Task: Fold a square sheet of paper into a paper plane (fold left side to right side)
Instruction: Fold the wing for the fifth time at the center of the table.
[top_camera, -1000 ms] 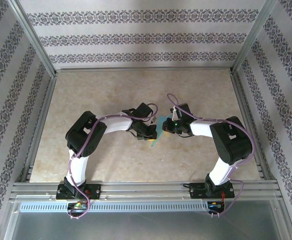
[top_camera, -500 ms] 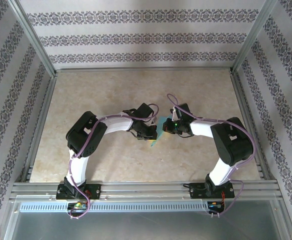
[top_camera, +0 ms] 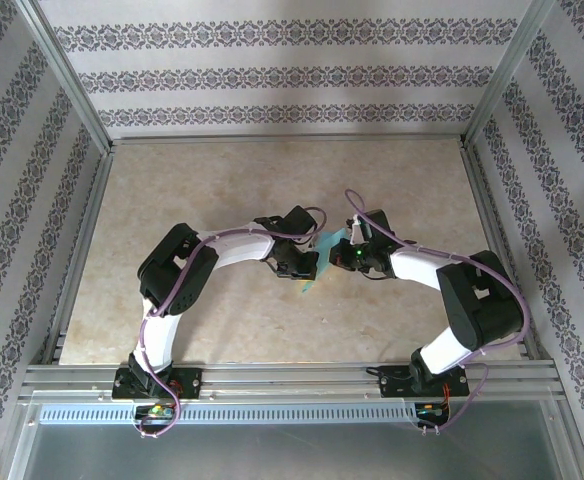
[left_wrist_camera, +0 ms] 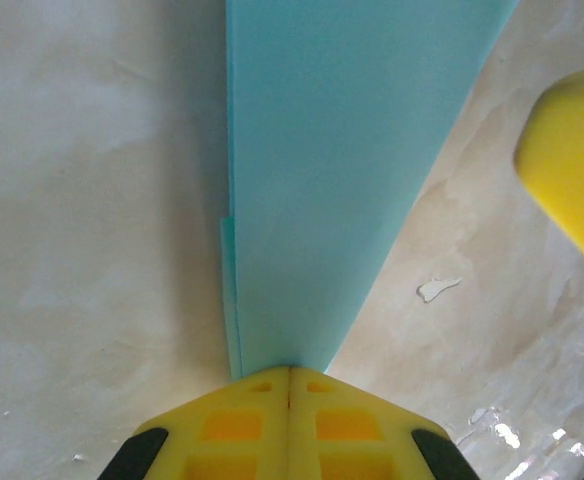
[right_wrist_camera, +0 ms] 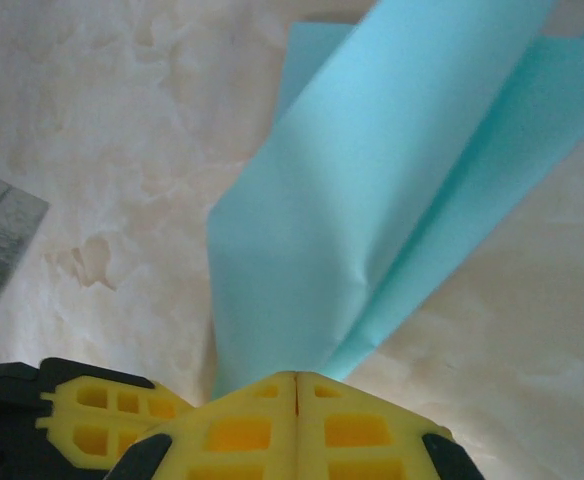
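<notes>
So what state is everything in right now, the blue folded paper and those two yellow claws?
paper plane: folded into a narrow pointed shape, pinched at two places, its layers splayed apart near the right gripper.
left gripper: shut on the paper plane's narrow end.
right gripper: shut on the paper plane, fingertips meeting over the folded layers.

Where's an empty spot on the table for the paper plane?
The middle is crowded: left gripper and right gripper both pinch the paper plane. Behind them the table is bare up to the back wall. The near patch between left arm and right arm is bare too.
</notes>
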